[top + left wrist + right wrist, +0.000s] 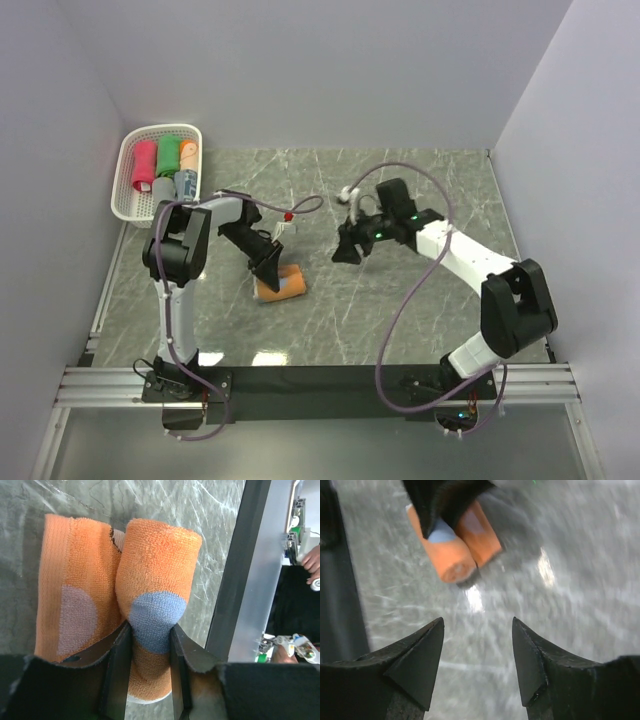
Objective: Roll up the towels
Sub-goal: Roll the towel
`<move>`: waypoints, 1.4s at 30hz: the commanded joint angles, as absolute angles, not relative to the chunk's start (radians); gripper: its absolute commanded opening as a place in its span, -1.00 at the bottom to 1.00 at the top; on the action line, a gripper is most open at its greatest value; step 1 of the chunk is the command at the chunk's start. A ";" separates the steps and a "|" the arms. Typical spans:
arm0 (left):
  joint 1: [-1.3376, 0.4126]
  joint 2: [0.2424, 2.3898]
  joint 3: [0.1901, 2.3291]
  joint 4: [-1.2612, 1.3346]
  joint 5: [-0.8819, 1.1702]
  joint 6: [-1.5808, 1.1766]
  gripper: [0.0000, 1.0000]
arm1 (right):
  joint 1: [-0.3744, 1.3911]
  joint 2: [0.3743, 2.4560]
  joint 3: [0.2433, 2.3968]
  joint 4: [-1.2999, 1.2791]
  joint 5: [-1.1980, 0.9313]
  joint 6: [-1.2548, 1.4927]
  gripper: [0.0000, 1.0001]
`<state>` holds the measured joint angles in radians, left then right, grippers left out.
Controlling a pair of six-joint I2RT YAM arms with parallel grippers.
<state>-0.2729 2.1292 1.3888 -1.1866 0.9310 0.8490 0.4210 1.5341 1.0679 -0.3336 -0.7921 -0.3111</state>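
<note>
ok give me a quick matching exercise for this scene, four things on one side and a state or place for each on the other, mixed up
1 left hand
2 right hand
3 orange towel
4 white basket

a far left corner, rolled towels inside
b open, holding nothing
c lying on the table, blue spot
d shut on the towel

Pairs: 1-d, 2-b, 3-c, 4-a

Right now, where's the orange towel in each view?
Top external: orange towel left of centre, at the left gripper.
Left wrist: orange towel mid-frame, pinched.
Right wrist: orange towel top, left of centre.
Shared landmark: marble table.
</note>
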 commanded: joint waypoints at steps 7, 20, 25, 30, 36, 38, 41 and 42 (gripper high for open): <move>-0.261 2.233 1.450 -1.147 0.736 0.937 -0.67 | 0.698 1.592 1.026 -0.054 -0.611 -0.716 0.34; -0.252 2.264 1.494 -1.158 0.730 0.934 -0.55 | 0.887 1.719 1.006 -0.015 -0.548 -0.995 0.33; -0.250 2.264 1.496 -1.164 0.729 0.939 -0.54 | 0.900 1.818 1.066 -0.034 -0.508 -1.014 0.22; -0.245 2.267 1.503 -1.173 0.730 0.948 -0.53 | 0.923 1.882 1.155 -0.145 -0.453 -1.032 0.01; -0.236 2.276 1.529 -1.200 0.738 0.965 -0.51 | 0.948 1.930 1.186 -0.248 -0.393 -1.075 -0.27; -0.233 2.278 1.540 -1.210 0.742 0.976 -0.50 | 0.962 1.939 1.181 -0.261 -0.347 -1.095 -0.29; -0.230 2.275 1.546 -1.215 0.739 0.985 -0.47 | 0.965 1.959 1.187 -0.296 -0.310 -1.089 -0.99; -0.229 2.270 1.548 -1.216 0.739 0.989 -0.44 | 0.962 1.966 1.209 -0.316 -0.313 -1.074 -1.00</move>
